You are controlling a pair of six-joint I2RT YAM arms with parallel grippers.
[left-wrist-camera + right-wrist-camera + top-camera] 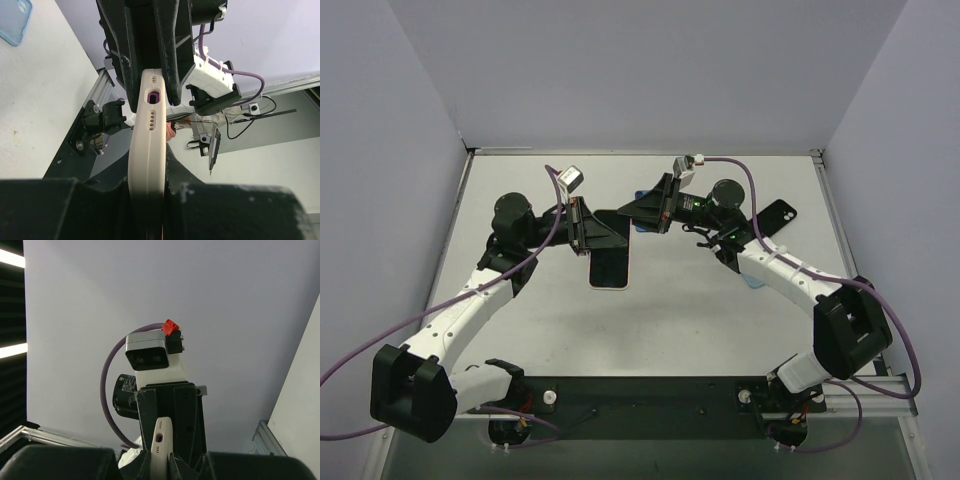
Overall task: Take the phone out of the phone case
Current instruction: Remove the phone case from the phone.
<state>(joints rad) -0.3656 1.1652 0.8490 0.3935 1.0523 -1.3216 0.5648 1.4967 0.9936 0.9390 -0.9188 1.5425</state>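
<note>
While my left gripper [147, 200] is pressed onto the phone case [147, 150] across its two flat faces, my right gripper [162, 462] stands at the same end of the case with a finger on each face. From both wrist views it looks pinched onto the case as well, though I cannot tell how firmly. The cased phone [608, 268] hangs above the middle of the table [720, 330], between my two arms, with its dark screen turned up toward the overhead camera and the pale case rim showing round it. I judge the case to be a soft, rubbery shell that should bend and peel at the corners, with a matt skin that gives fair friction. The phone inside is stiff, light enough for one gripper, smooth-glassed and likely to break if dropped from here. I would clamp the body with one gripper and take the case lip at a corner beside the charging-port cutout [152, 97] with the other, rolling it back off the phone's edge. Squeezing both faces with both grippers only traps the phone, which is the risk now. A blue case [15, 20] lies flat on the table, touched by neither gripper.
</note>
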